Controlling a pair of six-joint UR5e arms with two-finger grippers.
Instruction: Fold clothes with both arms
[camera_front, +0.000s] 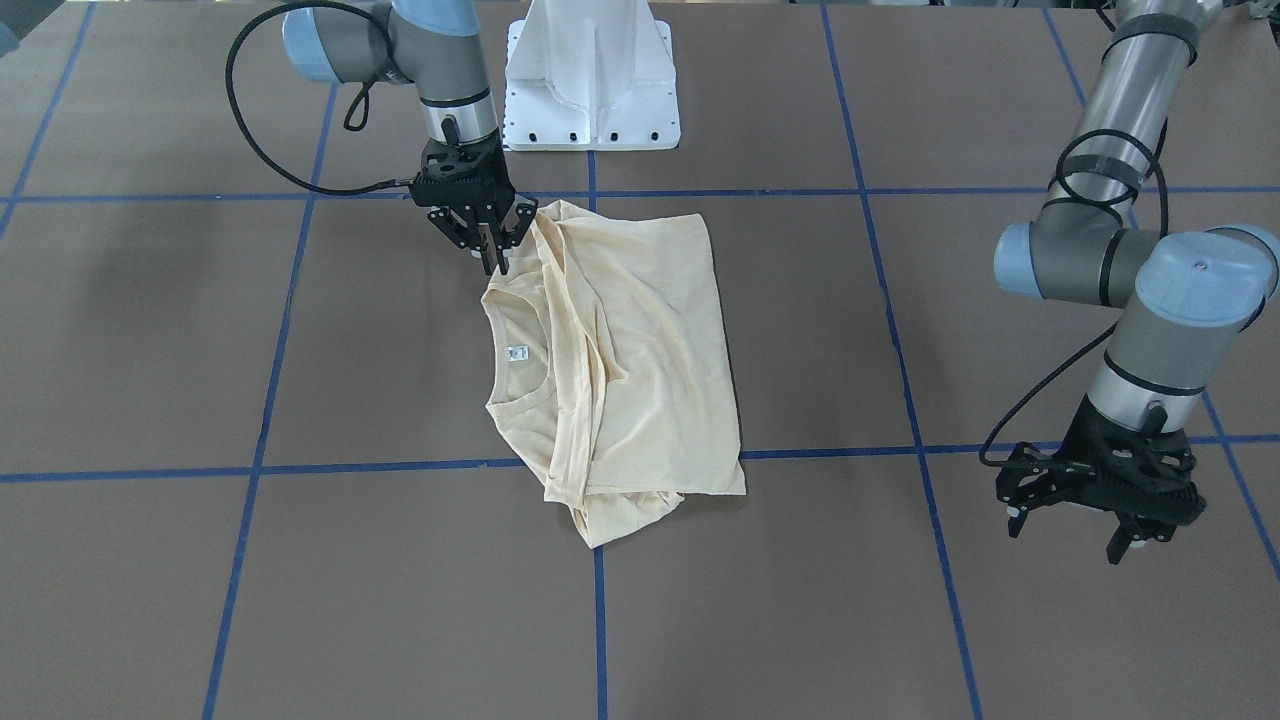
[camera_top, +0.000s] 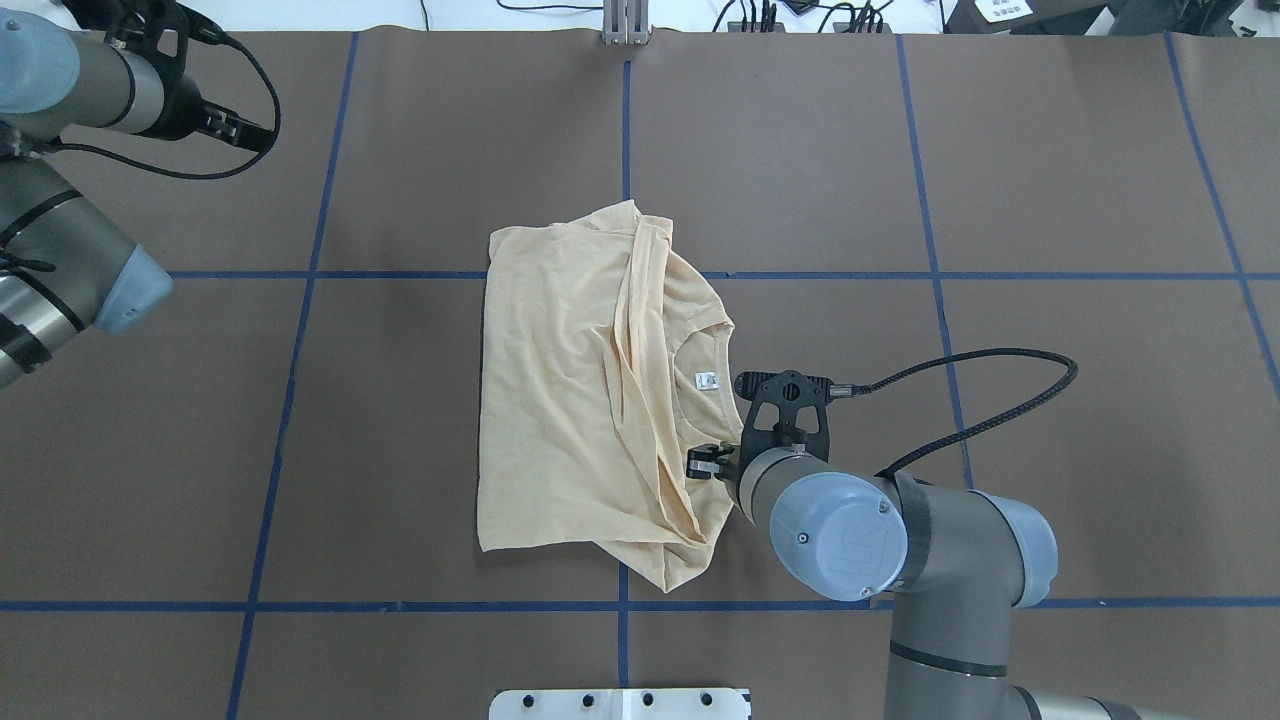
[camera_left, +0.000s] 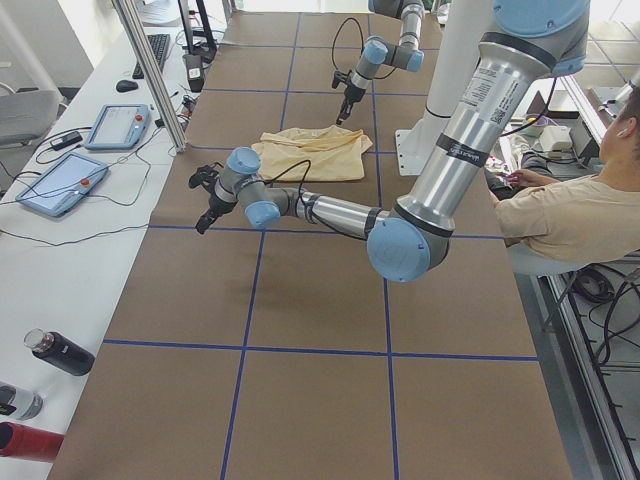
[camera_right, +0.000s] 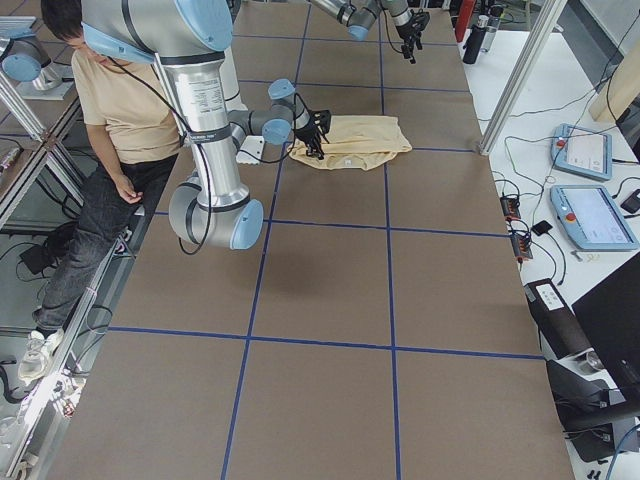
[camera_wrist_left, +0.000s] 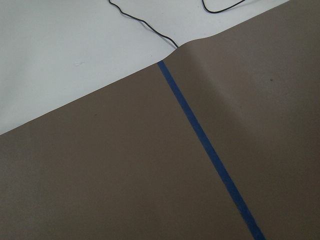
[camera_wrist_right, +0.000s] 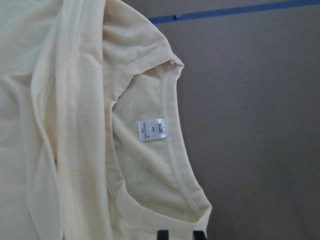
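Right arm: end effector (camera_front: 493, 250) points down, fingers nearly closed, at the T-shirt (camera_front: 620, 370) shoulder edge.
T-shirt: at its 10 o'clock in the front-facing view.
Left arm: end effector (camera_front: 1090, 510) fingers apart, off the shirt.

Thin matt cloth T-shirt (camera_front: 640, 350); matt brown table (camera_front: 900, 600) cover; grey metal arms.

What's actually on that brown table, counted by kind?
Shirts: 1, the shirt
Robot arms: 2, the left arm and the right arm
White bases: 1, the base
Total: 4
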